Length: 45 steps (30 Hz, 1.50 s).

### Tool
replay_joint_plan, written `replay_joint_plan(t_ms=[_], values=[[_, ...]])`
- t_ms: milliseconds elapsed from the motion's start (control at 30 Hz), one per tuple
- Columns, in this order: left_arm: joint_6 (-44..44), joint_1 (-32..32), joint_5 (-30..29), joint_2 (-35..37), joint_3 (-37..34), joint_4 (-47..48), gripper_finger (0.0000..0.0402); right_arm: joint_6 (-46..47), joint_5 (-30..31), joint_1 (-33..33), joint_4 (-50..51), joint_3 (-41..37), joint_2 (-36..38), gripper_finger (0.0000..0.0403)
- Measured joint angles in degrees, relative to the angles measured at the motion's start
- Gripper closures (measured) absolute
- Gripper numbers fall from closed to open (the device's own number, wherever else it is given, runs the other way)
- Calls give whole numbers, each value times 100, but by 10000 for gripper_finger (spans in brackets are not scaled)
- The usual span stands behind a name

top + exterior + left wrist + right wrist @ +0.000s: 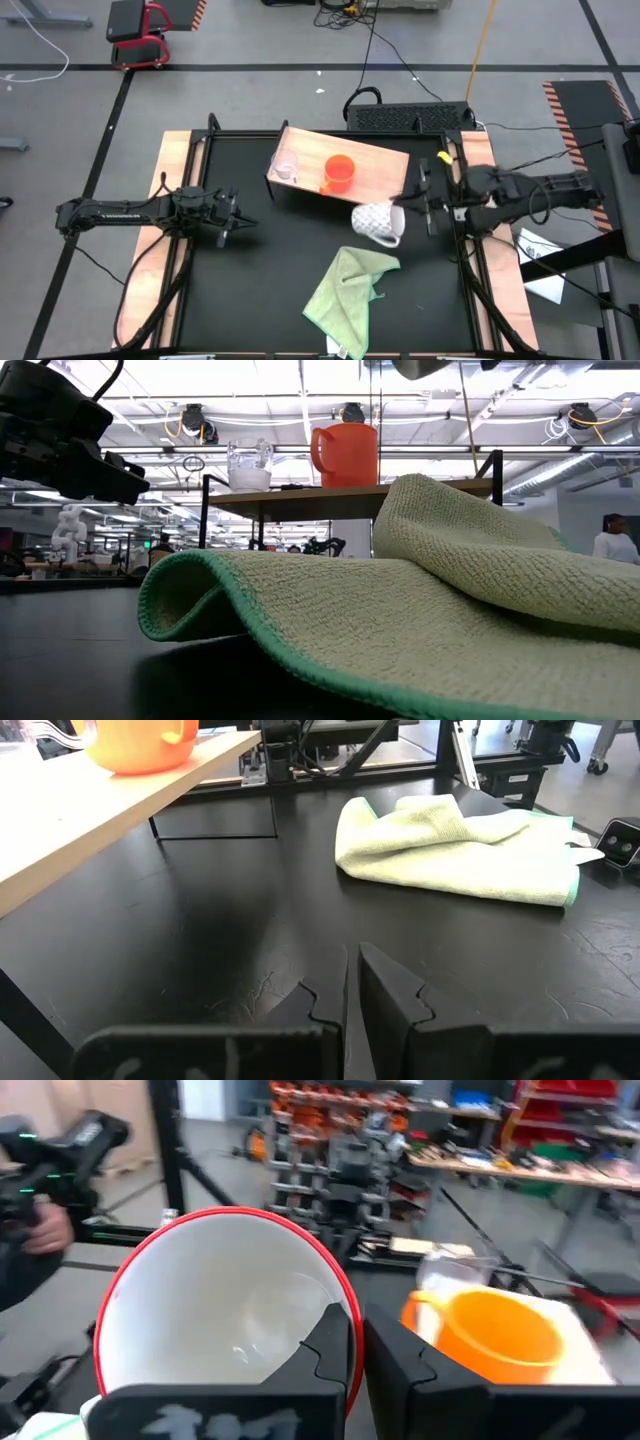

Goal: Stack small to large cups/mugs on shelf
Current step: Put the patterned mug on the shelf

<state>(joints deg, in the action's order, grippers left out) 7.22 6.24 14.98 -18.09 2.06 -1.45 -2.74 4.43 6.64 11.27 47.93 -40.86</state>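
Observation:
The light-wood shelf [375, 160] stands at the table's far middle on dark legs. On its top stand the small clear glass cup [285, 168] and, to its right, the orange mug [339, 173]. The white mug [378, 224], red-rimmed, is in my right gripper [404, 205], just off the shelf's near right corner. Its mouth [220, 1300] faces the right wrist camera, with the orange mug [500, 1335] and the glass cup [455, 1270] beyond. My left gripper [232, 215] waits shut over the table's left part, holding nothing. My right gripper pinches the white mug's wall at the red rim [345, 1315], one finger inside the mug and one outside. The fingers come about level from the table's right side. The mug lies on its side with its mouth toward the gripper, lifted clear of the table.
A light green cloth [350, 285] lies crumpled on the black tabletop, near of the shelf, and fills the low view's foreground [420, 600]. Bare tabletop [200, 940] lies between my left gripper and the shelf. Wooden strips [150, 260] run along the table's sides.

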Motion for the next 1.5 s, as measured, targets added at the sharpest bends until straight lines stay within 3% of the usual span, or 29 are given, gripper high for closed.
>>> replay_joint_plan(t_ms=[600,700,1000,1500], values=[[0,-2,0,0,1,48,371,450,-11,-1758,3620,3415,-1818,397],[0,0,0,-2,1,48,371,472,-37,-1972,4030,3657,-2007,397],[0,-2,0,-2,1,46,371,631,-909,-2684,4312,3789,-2494,397],[42,0,-2,-2,1,78,371,511,-898,-3256,6051,5366,-3747,397]])
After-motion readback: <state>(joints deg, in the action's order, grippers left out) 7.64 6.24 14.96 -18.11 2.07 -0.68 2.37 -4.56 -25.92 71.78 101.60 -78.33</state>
